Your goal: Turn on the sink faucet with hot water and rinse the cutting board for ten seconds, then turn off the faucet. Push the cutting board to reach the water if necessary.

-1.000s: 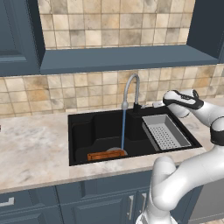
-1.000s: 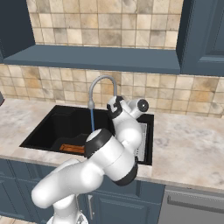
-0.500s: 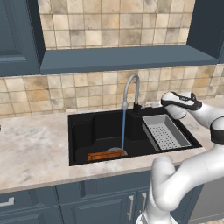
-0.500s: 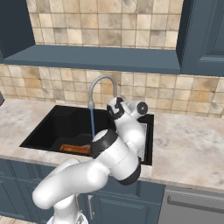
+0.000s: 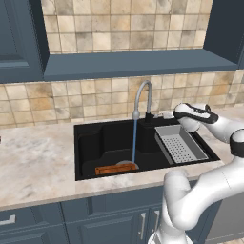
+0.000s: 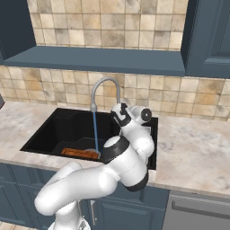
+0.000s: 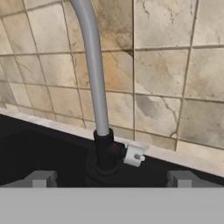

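Inside the sink [image 5: 90, 143], cutting board [image 5: 110, 169] under the water [image 5: 134, 143], end effector [image 7: 111, 178] fingers apart near sink faucet [image 5: 143, 97]

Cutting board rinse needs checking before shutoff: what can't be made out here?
- Small orange-brown wooden cutting board: hand view, out of the picture.
- Slim grey gooseneck faucet: hand view, spout cut off by the top edge.
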